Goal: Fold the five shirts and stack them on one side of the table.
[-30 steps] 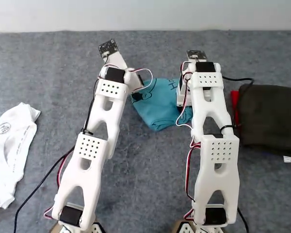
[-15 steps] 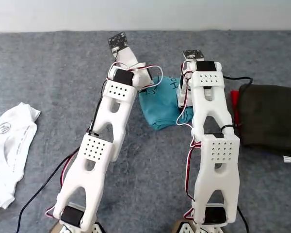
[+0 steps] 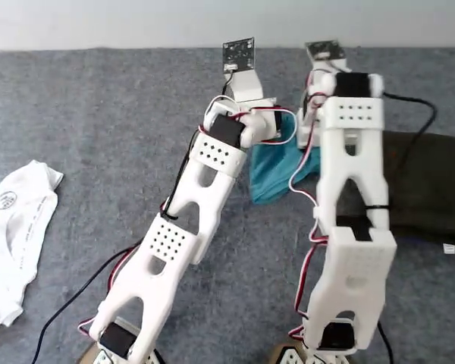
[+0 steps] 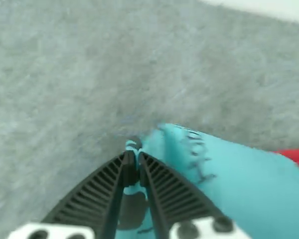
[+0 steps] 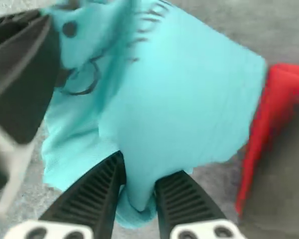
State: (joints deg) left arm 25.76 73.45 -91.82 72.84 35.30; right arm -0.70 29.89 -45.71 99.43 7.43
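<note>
Two grippers hold the teal shirt, one on each side of it. Your left gripper has its jaws pressed almost together on a thin edge of the shirt, and a small bit of teal cloth comes out at the tips. Your right gripper has its jaws narrow, with a thicker fold of the same shirt pinched between them. In the right wrist view the black fingers of the other arm show at the far side of the shirt, touching it.

From above, the teal shirt is a bunched strip between the two wrists, over the grey table cover. I cannot tell if it rests on the cover or hangs a little above it. Dark handwriting-like marks show on its upper side.

Just beside the teal shirt, on its right, you see a red cloth. A folded dark olive garment lies next to it, partly behind the right arm. Well apart from the teal shirt, on its left, a white shirt lies unfolded at the table's edge.
</note>
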